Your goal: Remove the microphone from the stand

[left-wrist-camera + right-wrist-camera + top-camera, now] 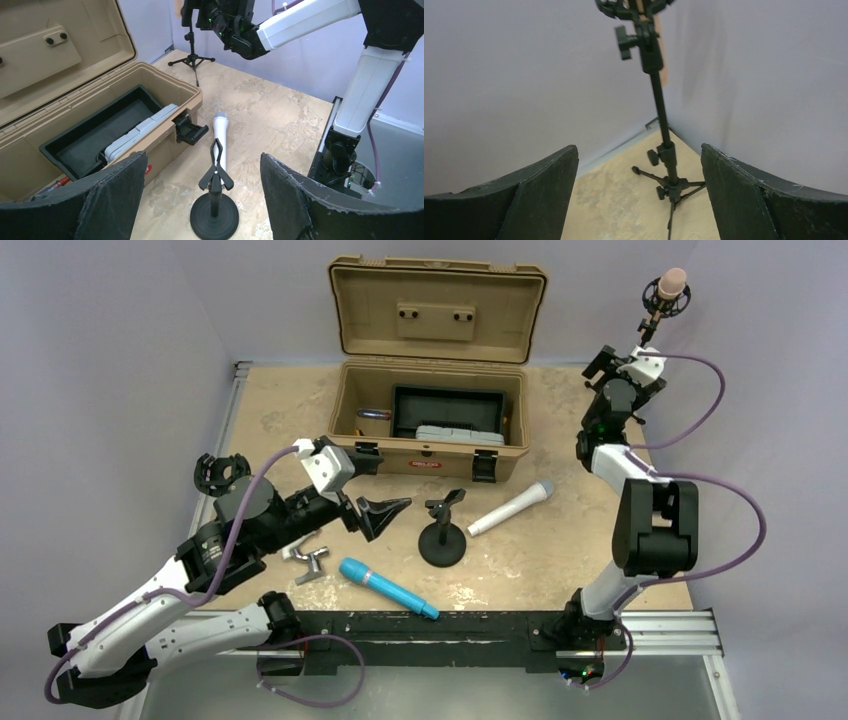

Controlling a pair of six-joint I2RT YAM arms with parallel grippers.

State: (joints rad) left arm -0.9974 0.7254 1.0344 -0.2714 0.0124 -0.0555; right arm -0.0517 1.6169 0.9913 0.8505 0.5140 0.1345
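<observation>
Right hand (636, 150) open facing stand (659, 100), microphone (672, 282) mounted

The overhead camera sits above and behind the arm bases and looks down and forward over the whole table (580, 550) from far off. The left wrist camera hangs low near mid-table, faces the far right corner and is close to the short stand (215, 205). The right wrist camera is near that corner, tilted slightly down towards the tripod stand (658, 95). All three views share the tripod stand. The overhead and left wrist views also share the short stand, the white microphone (220, 135) and the case (170, 77).
</observation>
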